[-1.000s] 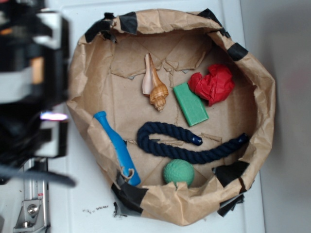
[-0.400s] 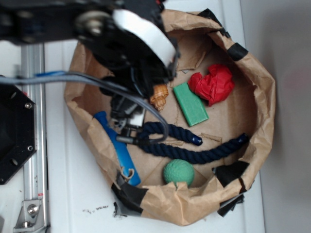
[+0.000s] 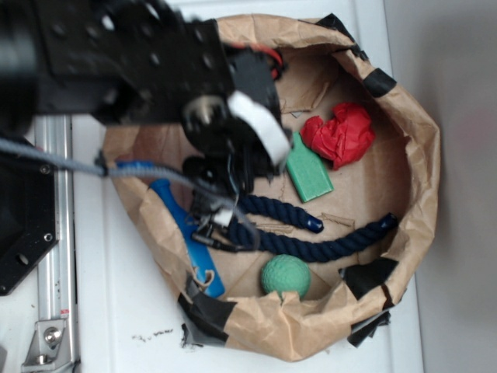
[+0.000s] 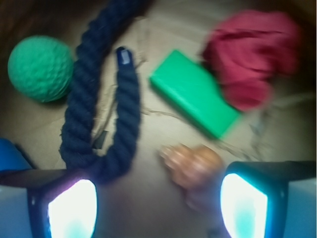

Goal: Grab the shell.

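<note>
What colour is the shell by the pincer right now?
Tan-orange; the shell shows best, though blurred, in the wrist view.

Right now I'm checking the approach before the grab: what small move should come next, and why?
Probably shift the open gripper slightly toward the shell, then descend: the shell lies off-centre, close to one finger, with the rope beside the other.

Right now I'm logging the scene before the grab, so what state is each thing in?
gripper: open, fingers either side of the shell.
shell: lying on the paper, not gripped.
rope: bent into a loop, loose.
block: lying flat.
red cloth: crumpled.
ball: resting, untouched.
bag: open, rim rolled down.
blue stick: lying against the bag wall.
</note>
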Robot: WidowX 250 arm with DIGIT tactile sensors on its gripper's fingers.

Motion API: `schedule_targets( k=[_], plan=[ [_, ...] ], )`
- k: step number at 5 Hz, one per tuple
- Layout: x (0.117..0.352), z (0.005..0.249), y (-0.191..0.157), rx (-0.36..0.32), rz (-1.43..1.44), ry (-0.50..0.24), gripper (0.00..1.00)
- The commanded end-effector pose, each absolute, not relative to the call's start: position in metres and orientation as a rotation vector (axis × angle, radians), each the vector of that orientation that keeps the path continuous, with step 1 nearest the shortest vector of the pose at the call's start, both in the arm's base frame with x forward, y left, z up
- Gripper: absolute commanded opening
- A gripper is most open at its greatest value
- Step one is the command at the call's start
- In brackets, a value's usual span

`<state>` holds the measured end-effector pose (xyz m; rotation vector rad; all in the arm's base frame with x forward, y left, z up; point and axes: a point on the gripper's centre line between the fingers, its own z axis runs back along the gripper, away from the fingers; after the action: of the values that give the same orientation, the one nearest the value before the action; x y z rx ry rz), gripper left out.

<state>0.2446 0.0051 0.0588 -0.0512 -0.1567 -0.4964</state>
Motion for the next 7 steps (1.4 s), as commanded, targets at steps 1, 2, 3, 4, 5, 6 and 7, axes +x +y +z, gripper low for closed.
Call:
schedule_targets(
  k=[1,2,3,4,5,6,7],
  plan=[
    [0.249,0.038,-0.002,0.074,-0.71,-0.141,1.0],
    [0.242,0.054,0.011,-0.005,-0.659,-0.194,1.0],
    [0.242,0.079,0.02,-0.015,-0.628,-0.241,1.0],
    [0.247,0.098,0.027,-0.002,-0.608,-0.276,1.0],
    [0.249,0.081,0.029,0.017,-0.607,-0.229,1.0],
    [0.248,0.058,0.028,0.013,-0.618,-0.18,1.0],
    [0.245,0.034,0.037,0.01,-0.609,-0.138,1.0]
  ],
)
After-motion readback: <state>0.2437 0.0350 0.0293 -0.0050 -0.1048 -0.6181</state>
